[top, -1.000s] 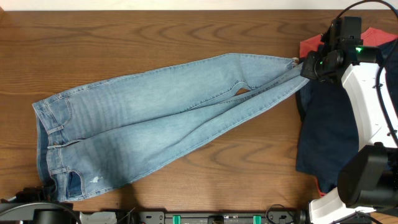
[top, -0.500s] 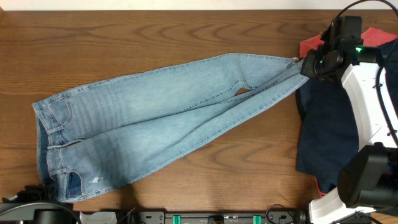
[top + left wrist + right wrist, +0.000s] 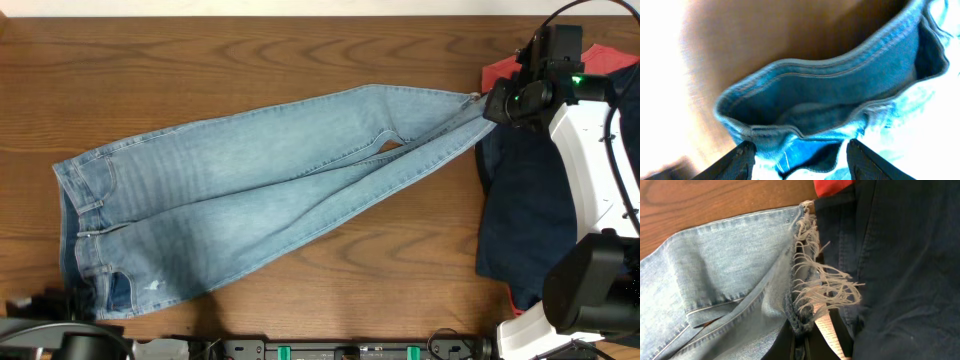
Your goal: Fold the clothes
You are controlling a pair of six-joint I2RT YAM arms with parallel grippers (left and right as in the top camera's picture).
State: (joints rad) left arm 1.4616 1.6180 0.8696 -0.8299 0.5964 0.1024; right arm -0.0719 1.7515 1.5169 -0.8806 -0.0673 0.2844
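The clothes, light-blue jeans (image 3: 270,190), lie flat and slant across the table, waist at the lower left and both legs running to the upper right. My right gripper (image 3: 487,103) is shut on the frayed hems (image 3: 812,287), which bunch between its jaws (image 3: 802,337). In the left wrist view the open waistband (image 3: 830,90) fills the frame. My left gripper (image 3: 802,162) stands open just before it, one dark finger (image 3: 740,161) on each side of the nearest denim fold. Only the left arm's dark tip (image 3: 45,305) shows in the overhead view, by the waist corner.
A dark navy garment (image 3: 525,210) lies at the right under the right arm, over a red one (image 3: 505,72). The right arm's white body (image 3: 590,160) stands above them. Black hardware runs along the table's front edge (image 3: 350,350).
The left arm's tip has edged up toward the waist corner, and that corner has shifted slightly. The legs and the right gripper have stayed put.
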